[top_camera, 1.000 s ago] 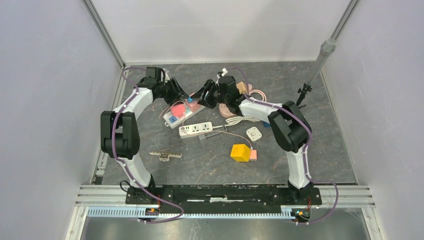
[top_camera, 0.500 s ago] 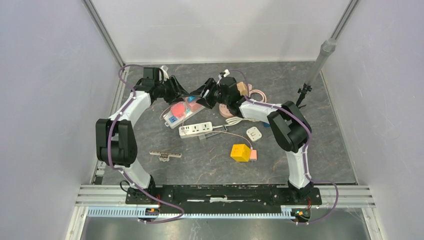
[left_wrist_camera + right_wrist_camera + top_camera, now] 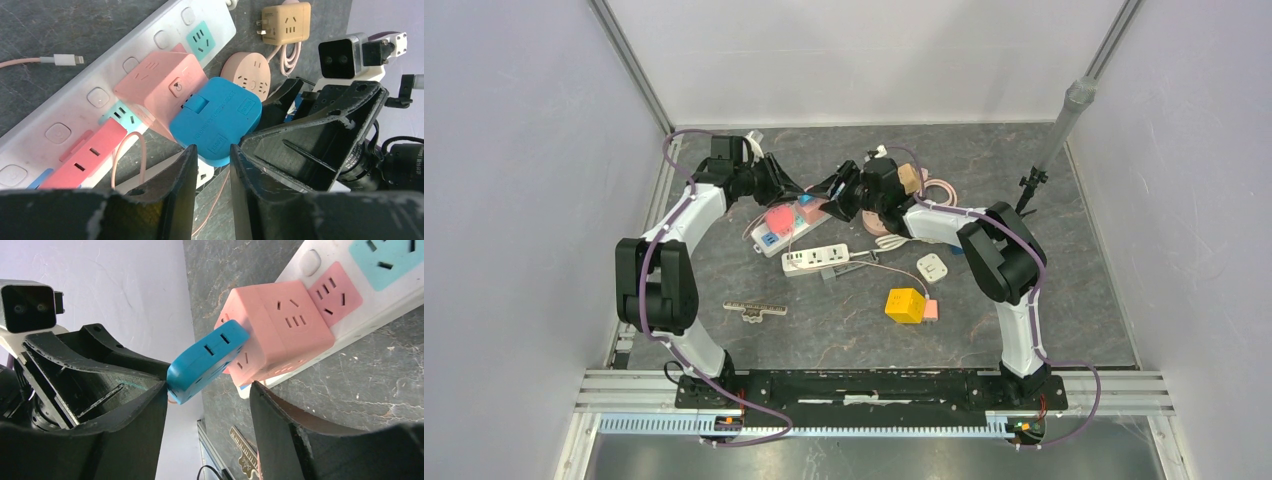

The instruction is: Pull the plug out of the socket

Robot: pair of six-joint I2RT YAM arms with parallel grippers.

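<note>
Left gripper (image 3: 214,149) shows in the left wrist view with its fingers close together, only a narrow slit between them and nothing in it. Just past the tips lies the blue plug (image 3: 216,120), seated in the side of a pink cube (image 3: 160,82). The cube stands on a white strip (image 3: 75,112) that runs aslant over the dark table (image 3: 60,25). A red plug (image 3: 87,157) sits in the strip nearer the camera. A round pink socket (image 3: 246,72) and a tan adapter (image 3: 286,22) lie beyond the blue plug. In the right wrist view the right gripper (image 3: 209,384) is spread wide and empty. The plug, seen edge-on, juts from the cube into the line of the gap. Its lower corner is touching or just beside the tip of one finger; which of the two I cannot tell. The other finger is apart from it, near the strip's edge. The left gripper's black body shows behind the plug. From the top camera both arms reach to the far middle of the table and their grippers meet tip to tip over the cube and strip. The plug is too small there to tell more. A second strip (image 3: 816,259) lies nearer the bases, and a yellow cube (image 3: 905,304) nearer again.
</note>
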